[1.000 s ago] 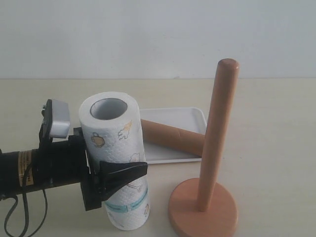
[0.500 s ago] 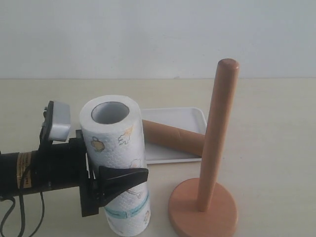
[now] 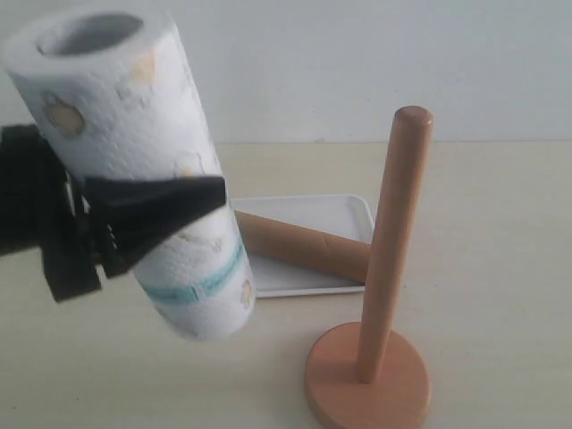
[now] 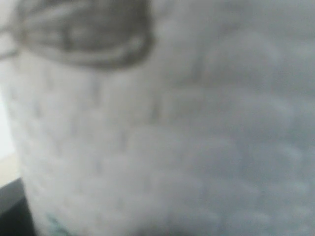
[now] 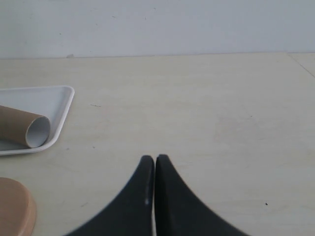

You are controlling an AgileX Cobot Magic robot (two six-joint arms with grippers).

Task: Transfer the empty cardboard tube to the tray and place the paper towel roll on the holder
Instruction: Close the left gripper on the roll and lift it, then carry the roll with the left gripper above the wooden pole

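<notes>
Thick white embossed paper towel roll (image 3: 134, 161) with a teal band near its lower end: in the exterior view I have it off the pale tabletop (image 3: 500, 223), clamped round its middle by my left jaws, which are spread as wide as the roll's girth, one black finger across its front. It leans, open end up and to the left, banded end down toward the tall light-brown wooden holder (image 3: 389, 259), well apart from the pole. The long brown cardboard tube (image 3: 304, 246) lies on the small white rectangular tray (image 3: 349, 210), so that half looks done. My worry is that the roll's lower end looks to hang below the pole's rounded top; a sideways swing from here would likely knock the pole and tip the stand. Tilted like this, the core could also catch on the tip, and the soft paper might slip in my grip. My left arm (image 3: 36, 214) reaches in from the left.

My left wrist view is filled by blurred embossed paper (image 4: 197, 147); a grey printed drawing (image 4: 83, 34) shows at one corner.

My right wrist view shows my right jaws pressed together, holding nothing, over bare tabletop (image 5: 221, 108), with tube (image 5: 19, 123), tray (image 5: 59, 98) and holder base (image 5: 15, 206) off to one side.
</notes>
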